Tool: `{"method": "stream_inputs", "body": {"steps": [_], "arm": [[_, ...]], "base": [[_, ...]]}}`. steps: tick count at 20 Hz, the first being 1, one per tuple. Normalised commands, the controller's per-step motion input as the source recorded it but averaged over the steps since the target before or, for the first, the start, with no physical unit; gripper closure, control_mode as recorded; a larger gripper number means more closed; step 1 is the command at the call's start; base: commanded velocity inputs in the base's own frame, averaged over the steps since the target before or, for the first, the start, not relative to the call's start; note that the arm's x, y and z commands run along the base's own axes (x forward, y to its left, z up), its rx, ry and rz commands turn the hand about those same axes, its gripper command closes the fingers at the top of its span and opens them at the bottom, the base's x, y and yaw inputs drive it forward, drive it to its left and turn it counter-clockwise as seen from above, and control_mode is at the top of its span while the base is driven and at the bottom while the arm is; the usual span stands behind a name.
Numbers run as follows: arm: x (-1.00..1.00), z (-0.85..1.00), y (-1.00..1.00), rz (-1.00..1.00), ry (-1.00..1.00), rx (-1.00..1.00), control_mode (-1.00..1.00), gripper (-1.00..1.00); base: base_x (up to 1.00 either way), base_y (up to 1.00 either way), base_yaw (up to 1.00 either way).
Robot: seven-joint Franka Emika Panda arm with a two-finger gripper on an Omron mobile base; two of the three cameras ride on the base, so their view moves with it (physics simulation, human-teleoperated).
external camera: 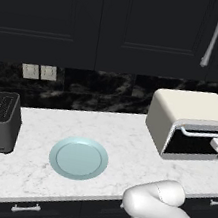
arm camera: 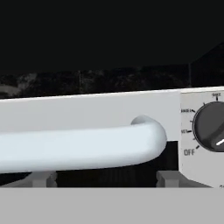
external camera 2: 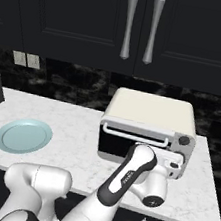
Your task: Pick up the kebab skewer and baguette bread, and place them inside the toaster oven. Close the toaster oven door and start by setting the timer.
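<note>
Close before the toaster oven (external camera 2: 150,129), the gripper (arm camera: 105,183) stood with jaws apart around nothing; the door's rigid, smooth bar handle (arm camera: 83,146) seemed best grasped mid-length.

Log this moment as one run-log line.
stage: at toaster oven front | door: shut | gripper: open, close to handle | dial: away from OFF | plate: empty

Flat, even rendered light falls from above and in front, leaving the marble counter (external camera: 117,133) bright and the upper cabinets (external camera: 96,17) nearly black. Shadows are faint and soft. A dull sheen runs along the white bar handle (arm camera: 78,146). The hand view is soft and blocky up close; both base views are sharp, without edge distortion.
</note>
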Motion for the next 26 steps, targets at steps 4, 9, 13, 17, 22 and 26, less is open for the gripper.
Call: {"method": "stream_inputs", "body": {"steps": [4,9,13,17,22,26], "arm": [[0.34,0.06,0.13,0.00,0.05,0.00,-1.00,-1.00],[0.32,0.06,0.14,0.00,0.04,0.00,-1.00,-1.00],[0.20,0.06,0.07,0.00,0.01,0.00,-1.00,-1.00],[0.07,0.03,0.01,0.00,0.00,0.00,-1.00,-1.00],[-0.13,0.02,-0.04,0.00,0.00,0.00,-1.00,-1.00],[-0.18,0.01,-0.05,0.00,0.00,0.00,-1.00,-1.00]], "base": [[0.00,0.00,0.00],[0.00,0.00,0.00],[0.00,0.00,0.00],[0.00,0.00,0.00],[0.00,0.00,0.00],[0.00,0.00,0.00]]}}
